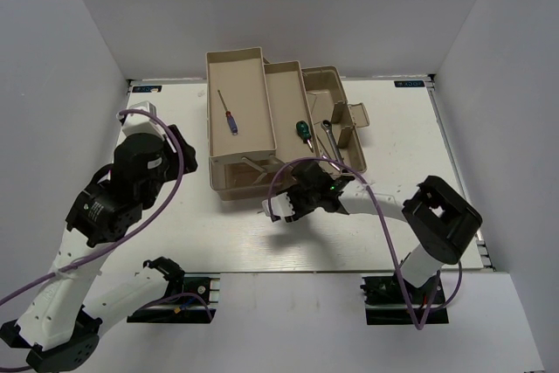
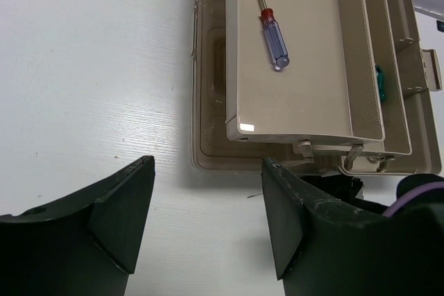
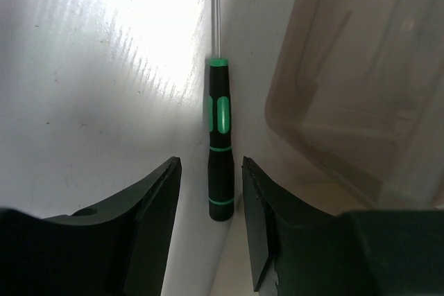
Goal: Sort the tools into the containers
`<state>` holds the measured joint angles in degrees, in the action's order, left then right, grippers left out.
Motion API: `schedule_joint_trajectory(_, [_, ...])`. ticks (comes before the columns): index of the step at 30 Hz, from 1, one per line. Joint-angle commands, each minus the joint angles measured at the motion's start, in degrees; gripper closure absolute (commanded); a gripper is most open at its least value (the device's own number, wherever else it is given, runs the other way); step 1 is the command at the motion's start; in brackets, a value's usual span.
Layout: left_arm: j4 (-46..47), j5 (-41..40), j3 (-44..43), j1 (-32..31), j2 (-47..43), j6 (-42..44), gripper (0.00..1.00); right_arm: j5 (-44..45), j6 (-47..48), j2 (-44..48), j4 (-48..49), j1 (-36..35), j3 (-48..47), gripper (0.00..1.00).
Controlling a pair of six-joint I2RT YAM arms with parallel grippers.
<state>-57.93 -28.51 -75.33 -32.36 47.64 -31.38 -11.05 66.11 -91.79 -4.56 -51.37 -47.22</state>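
Note:
A thin black-and-green precision screwdriver [image 3: 220,150] lies flat on the white table, its handle end between the fingers of my right gripper [image 3: 209,171]. That gripper is open, with a gap on each side of the handle. From above, the right gripper [image 1: 291,207] sits low at the front of the beige toolbox [image 1: 229,183]. A blue-handled screwdriver [image 1: 230,117] [image 2: 276,43] lies in the left tray [image 1: 253,93]. A green-handled screwdriver [image 1: 303,131] and a silver wrench [image 1: 330,141] rest in the trays to the right. My left gripper [image 2: 208,164] hangs open and empty over bare table.
Translucent brown toolbox plastic [image 3: 361,88] stands close on the right of the right gripper. The toolbox handle [image 1: 358,117] sticks out at its right side. A purple cable [image 1: 384,216] loops over the right arm. White walls enclose the table.

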Motion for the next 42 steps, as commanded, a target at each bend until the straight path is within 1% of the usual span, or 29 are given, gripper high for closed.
schedule_joint_trajectory(1, [-0.34,-0.4,-1.22,0.28,-0.62,-0.26,0.27,0.94,0.78,-1.9,0.25,0.13,-2.61,0.53])
schedule_joint_trajectory(7, [-0.87,-0.93,-1.22,0.28,-1.14,-0.26,0.27,2.79,1.3,-3.92,0.34,0.31,-4.02,0.53])
schedule_joint_trajectory(11, [-0.87,-0.93,-1.22,0.28,-1.14,-0.26,0.27,2.35,2.1,-4.71,-3.26,0.66,-5.68,0.52])
schedule_joint_trajectory(14, [-0.87,-0.93,-1.22,0.28,-1.14,-0.26,0.27,0.51,3.23,-5.86,-9.32,1.01,-8.49,0.52])
schedule_joint_trajectory(15, [-0.87,-0.93,-1.22,0.28,-1.14,-0.26,0.27,-0.02,3.59,-6.73,-14.2,0.93,-10.07,0.52])
schedule_joint_trajectory(17, [-0.87,-0.93,-1.22,0.28,-1.14,-0.26,0.27,-0.64,4.46,-7.88,-17.49,1.36,-12.1,0.52])
schedule_joint_trajectory(18, [-0.87,-0.93,-1.22,0.28,-1.14,-0.26,0.27,-0.81,4.99,-8.49,-21.24,1.54,-13.24,0.53])
schedule_joint_trajectory(22, [-0.87,-0.93,-1.22,0.28,-1.67,-0.79,0.27,-2.65,6.66,-8.85,-25.13,2.33,-14.21,0.59])
schedule_joint_trajectory(23, [-0.87,-0.93,-1.22,0.28,-1.67,-0.79,0.27,-2.75,6.67,-8.85,-25.76,2.33,-14.13,0.59])
schedule_joint_trajectory(25, [-0.87,-0.93,-0.7,0.28,-1.67,-0.79,0.27,-3.19,6.76,-8.15,-26.29,2.24,-13.34,0.62])
schedule_joint_trajectory(26, [-0.87,-0.93,-0.7,0.28,-1.67,-0.79,0.27,-3.28,6.76,-7.8,-26.21,2.33,-12.99,0.62])
schedule_joint_trajectory(28, [-0.87,-0.93,-0.7,0.28,-1.67,-0.79,0.27,-3.19,6.76,-6.74,-25.42,2.33,-10.97,0.67])
schedule_joint_trajectory(32, [-0.34,-0.32,-0.17,0.28,-1.67,-0.79,0.27,-1.35,7.46,-4.98,-23.31,2.07,-6.75,0.67])
schedule_joint_trajectory(33, [0.18,-0.32,-0.17,0.28,-1.67,-0.79,0.27,-1.08,7.63,-4.28,-22.78,2.07,-6.22,0.65])
schedule_joint_trajectory(34, [0.19,-0.32,-0.17,0.28,-1.67,-0.79,0.27,-0.91,7.89,-4.1,-22.78,2.07,-4.48,0.64])
schedule_joint_trajectory(35, [0.19,-0.32,-0.17,0.28,-1.15,-0.79,0.27,-0.64,8.51,-3.93,-22.69,1.89,-4.11,0.62])
schedule_joint_trajectory(42, [0.19,0.21,-0.17,0.28,-1.14,-0.79,0.27,-2.4,11.41,-2.08,-24.88,2.07,-1.47,0.62])
